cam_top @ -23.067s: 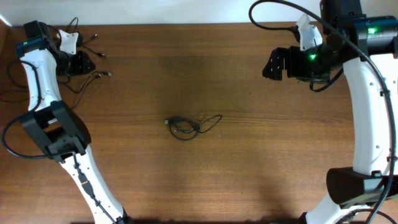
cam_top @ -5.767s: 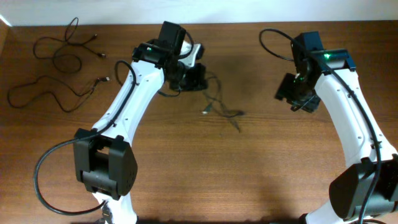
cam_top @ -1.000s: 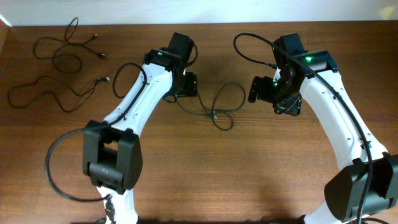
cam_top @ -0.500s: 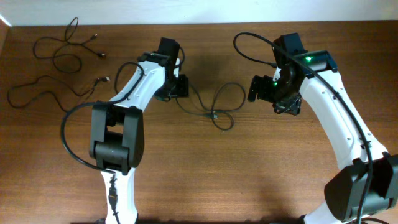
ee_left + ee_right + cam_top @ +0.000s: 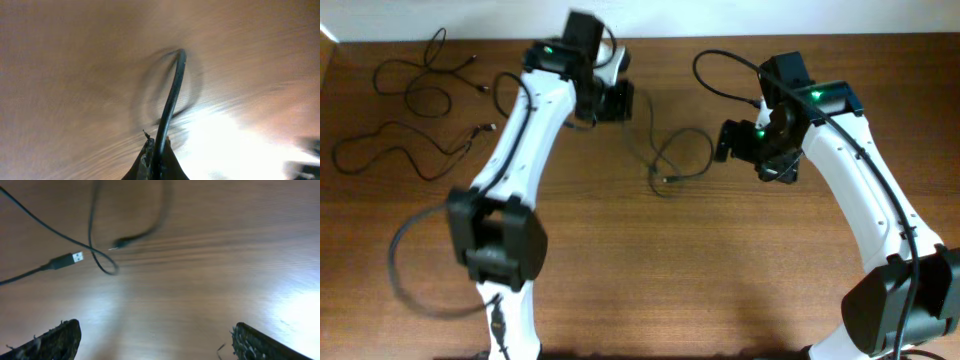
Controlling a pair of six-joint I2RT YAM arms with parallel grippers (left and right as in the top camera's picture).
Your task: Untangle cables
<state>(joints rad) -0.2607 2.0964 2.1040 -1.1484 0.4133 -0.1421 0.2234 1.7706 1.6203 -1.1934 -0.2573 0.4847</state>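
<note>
the cables [image 5: 382,127], how are they laid out?

thin black cords are seen on the brown table [image 5: 620,290]. two loose, wavy ones are spread at the far left corner. a third cable [image 5: 665,179] is looped near the middle, between the two arms.

is the third cable held?

yes. its middle is pinched in the left gripper [image 5: 620,100], whose tips are pressed together on it. in the left wrist view, which is blurred, the cord [image 5: 170,107] is seen running up from the closed fingertips [image 5: 149,160]. a silver-tipped usb plug [image 5: 67,260] is shown lying on the wood in the right wrist view.

how are the arms posed?

the left arm is stretched far forward toward the table's back edge. the right gripper [image 5: 732,140] is held just beside the loop and turned toward it. its fingers [image 5: 55,340] are spread wide, with nothing between them.
</note>
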